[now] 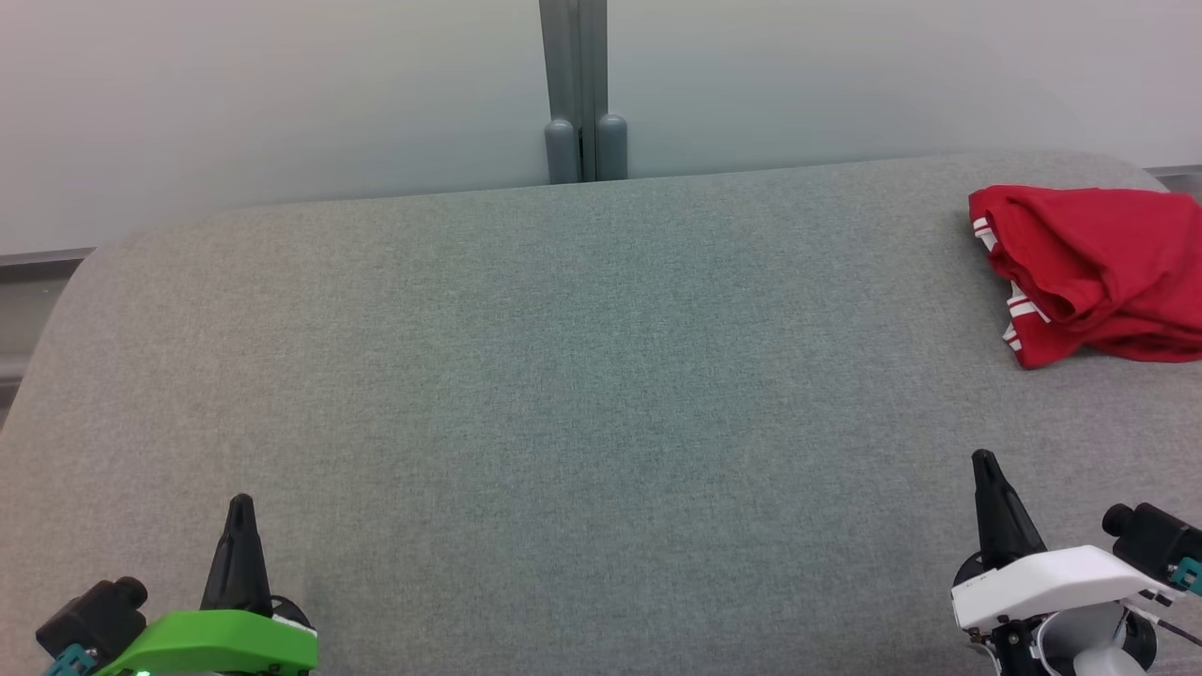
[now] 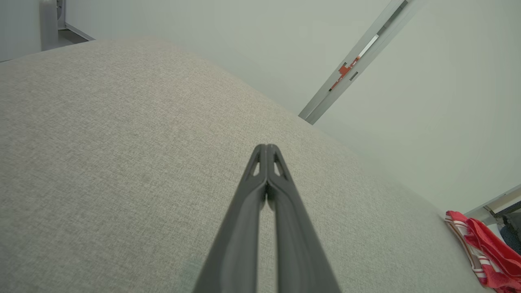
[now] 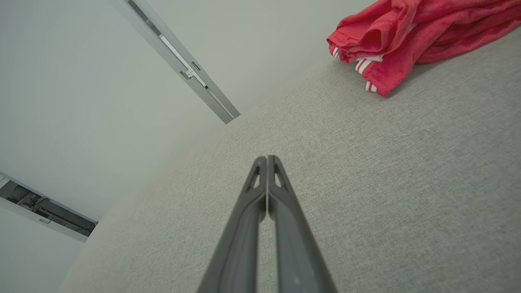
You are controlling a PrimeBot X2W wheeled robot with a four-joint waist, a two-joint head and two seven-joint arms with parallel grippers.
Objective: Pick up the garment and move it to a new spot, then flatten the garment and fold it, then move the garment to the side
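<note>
– left gripper [image 1: 240,502] sits at the near left edge, dark fingers pressed together, nothing between them.
– and the right gripper [image 1: 983,460]?
– near right, also closed on nothing, tips over the grey fabric surface [image 1: 563,376].
– where's the garment [image 1: 1099,272]?
– red with white stripes, crumpled at the far right of the surface, well apart from the left gripper, nearer the right one, touching neither.
</note>
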